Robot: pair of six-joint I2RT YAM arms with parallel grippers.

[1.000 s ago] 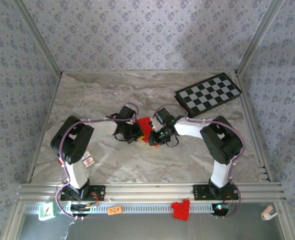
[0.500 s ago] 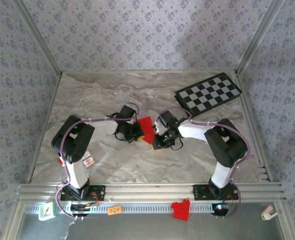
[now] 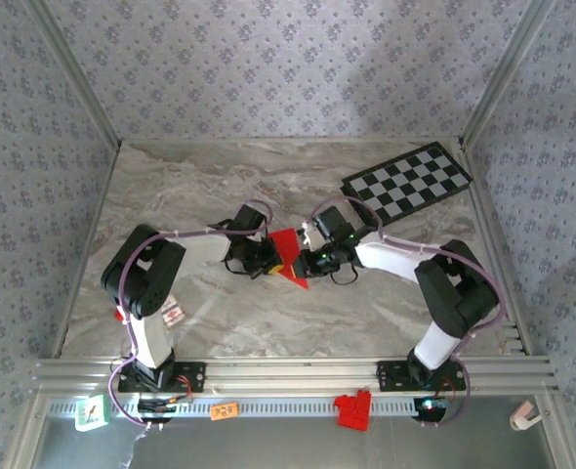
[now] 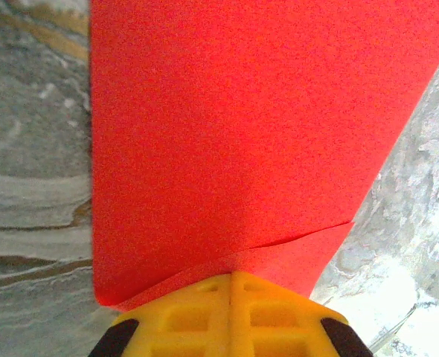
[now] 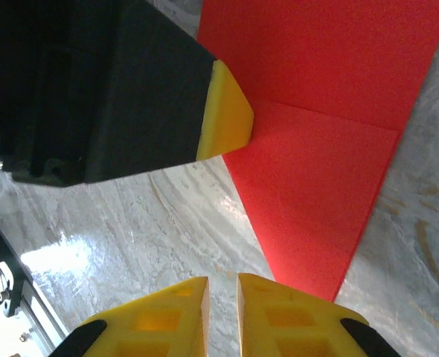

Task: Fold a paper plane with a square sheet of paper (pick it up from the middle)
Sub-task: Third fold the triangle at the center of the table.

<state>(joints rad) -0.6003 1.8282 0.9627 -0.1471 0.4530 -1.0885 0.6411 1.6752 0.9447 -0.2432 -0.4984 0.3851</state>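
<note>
The red sheet of paper (image 3: 290, 256) is folded into a tapering shape with an overlapping flap and lies at the middle of the marble table. My left gripper (image 3: 274, 260) is shut on its edge. In the left wrist view the yellow pads meet at the paper (image 4: 234, 134), with the gripper (image 4: 231, 274) pinching it. My right gripper (image 3: 309, 262) sits just right of the paper. Its jaws (image 5: 222, 281) stand slightly apart over bare marble beside the pointed end of the paper (image 5: 316, 171). The left gripper's yellow fingertip (image 5: 223, 111) touches the paper there.
A black-and-white checkered board (image 3: 406, 183) lies at the back right. A small red plastic bracket (image 3: 352, 409), an orange tag (image 3: 225, 410) and a green-and-white card (image 3: 91, 413) sit on the near rail. A label (image 3: 172, 314) lies by the left arm.
My right arm's elbow has shifted right and its gripper, after dipping toward the near side, has come back up beside the paper. The left gripper keeps its hold, unmoved.
</note>
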